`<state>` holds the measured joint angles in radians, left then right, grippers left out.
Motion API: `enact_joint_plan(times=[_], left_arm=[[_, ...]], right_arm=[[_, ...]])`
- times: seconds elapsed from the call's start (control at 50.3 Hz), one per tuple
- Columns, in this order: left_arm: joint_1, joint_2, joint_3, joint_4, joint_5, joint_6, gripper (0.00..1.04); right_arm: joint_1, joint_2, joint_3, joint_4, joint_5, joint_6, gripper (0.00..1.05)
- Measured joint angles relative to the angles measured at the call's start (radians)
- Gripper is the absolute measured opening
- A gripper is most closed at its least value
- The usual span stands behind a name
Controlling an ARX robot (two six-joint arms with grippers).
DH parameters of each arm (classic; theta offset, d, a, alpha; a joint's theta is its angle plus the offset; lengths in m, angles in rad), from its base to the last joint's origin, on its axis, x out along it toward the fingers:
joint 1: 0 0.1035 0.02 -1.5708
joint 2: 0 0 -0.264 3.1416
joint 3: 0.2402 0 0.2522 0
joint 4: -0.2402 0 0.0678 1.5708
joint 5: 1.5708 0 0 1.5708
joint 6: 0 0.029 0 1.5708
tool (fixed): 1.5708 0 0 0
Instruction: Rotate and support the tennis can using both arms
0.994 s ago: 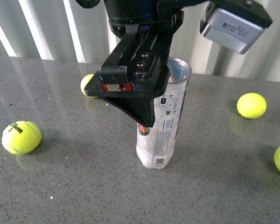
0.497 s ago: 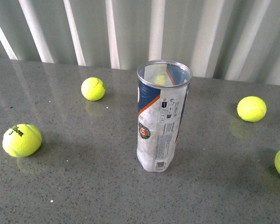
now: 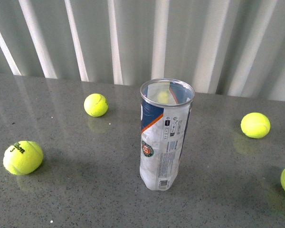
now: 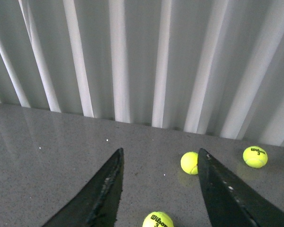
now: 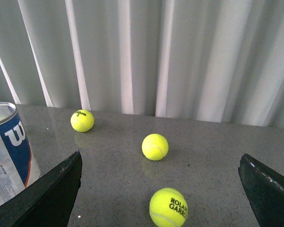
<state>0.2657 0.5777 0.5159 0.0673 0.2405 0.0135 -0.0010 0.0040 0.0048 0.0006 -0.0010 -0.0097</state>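
We see the grey table (image 3: 85, 199) carrying the tennis can (image 3: 164, 135) upright at its middle, untouched, yellow balls (image 3: 23, 157) scattered around. Our left claw (image 4: 158, 189) and right claw (image 5: 161, 189) both gape wide, empty.

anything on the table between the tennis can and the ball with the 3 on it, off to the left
Nothing: in the front view, only bare grey table lies between the tennis can and the numbered ball.
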Motion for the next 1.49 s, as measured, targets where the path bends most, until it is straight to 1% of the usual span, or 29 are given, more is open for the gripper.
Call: enact_joint_plan(times=[0.04,0.06,0.08,0.119,0.139,0.159,0.239,0.278,0.438,0.457,0.477,0.497,0.537,0.597,0.676,1.054,1.074,1.114,1.154,1.492], left_arm=[[-0.019,-0.027,-0.045,0.015,-0.014,-0.002,0.43],[-0.024,-0.032,-0.055,0.018,-0.016,-0.002,0.42],[-0.038,-0.049,-0.083,0.029,-0.024,-0.003,0.36],[-0.052,-0.064,-0.108,0.038,-0.035,-0.004,0.31],[-0.065,-0.078,-0.132,0.046,-0.043,-0.005,0.25],[-0.069,-0.082,-0.139,0.048,-0.05,-0.005,0.24],[-0.098,-0.117,-0.195,0.065,-0.075,-0.008,0.09],[-0.108,-0.13,-0.213,0.07,-0.085,-0.01,0.04],[-0.15,-0.187,-0.283,0.086,-0.135,-0.015,0.04],[-0.171,-0.196,-0.293,0.086,-0.163,-0.015,0.04],[-0.2,-0.205,-0.306,0.086,-0.212,-0.016,0.04],[-0.226,-0.216,-0.317,0.087,-0.232,-0.016,0.04],[-0.252,-0.235,-0.341,0.09,-0.235,-0.016,0.04],[-0.267,-0.254,-0.359,0.091,-0.23,-0.015,0.04],[-0.267,-0.276,-0.381,0.091,-0.241,-0.016,0.04],[-0.267,-0.383,-0.457,0.07,-0.241,-0.016,0.04],[-0.267,-0.399,-0.458,0.055,-0.241,-0.016,0.04],[-0.267,-0.47,-0.463,-0.04,-0.241,-0.016,0.04],[-0.267,-0.507,-0.472,-0.066,-0.24,-0.016,0.04],[-0.267,-0.574,-0.49,-0.069,-0.241,-0.016,0.04]], right_arm=[[0.0,0.0,0.0,0.0,0.0,0.0,0.98],[0.0,0.0,0.0,0.0,-0.001,0.0,0.98],[0.0,0.0,0.0,0.0,-0.001,0.0,0.98],[0.0,0.0,0.0,0.0,-0.001,0.0,0.98],[0.0,0.0,0.0,0.0,0.0,0.0,0.98],[0.0,0.0,0.0,0.0,0.0,0.0,0.98],[0.0,0.0,0.0,0.0,0.001,0.0,0.98],[0.0,0.0,0.0,0.0,0.001,0.0,0.98],[0.0,0.0,0.0,0.0,0.0,0.0,0.98],[0.0,0.0,0.0,0.0,0.0,0.0,0.98],[0.0,0.0,0.0,0.0,0.0,0.0,0.98],[0.0,0.0,0.0,0.0,0.0,0.0,0.98],[0.0,0.0,0.0,0.0,0.002,0.0,0.98],[0.0,0.0,0.0,0.0,0.0,0.0,0.98],[0.0,0.0,0.0,0.0,0.0,0.0,0.98],[0.0,0.0,0.0,0.0,0.0,0.0,0.98],[0.0,0.0,0.0,0.0,0.0,0.0,0.98],[0.0,0.0,0.0,0.0,0.0,0.0,0.98],[0.0,0.0,0.0,0.0,0.0,0.0,0.98],[0.0,0.0,0.0,0.0,0.0,0.0,0.98]])
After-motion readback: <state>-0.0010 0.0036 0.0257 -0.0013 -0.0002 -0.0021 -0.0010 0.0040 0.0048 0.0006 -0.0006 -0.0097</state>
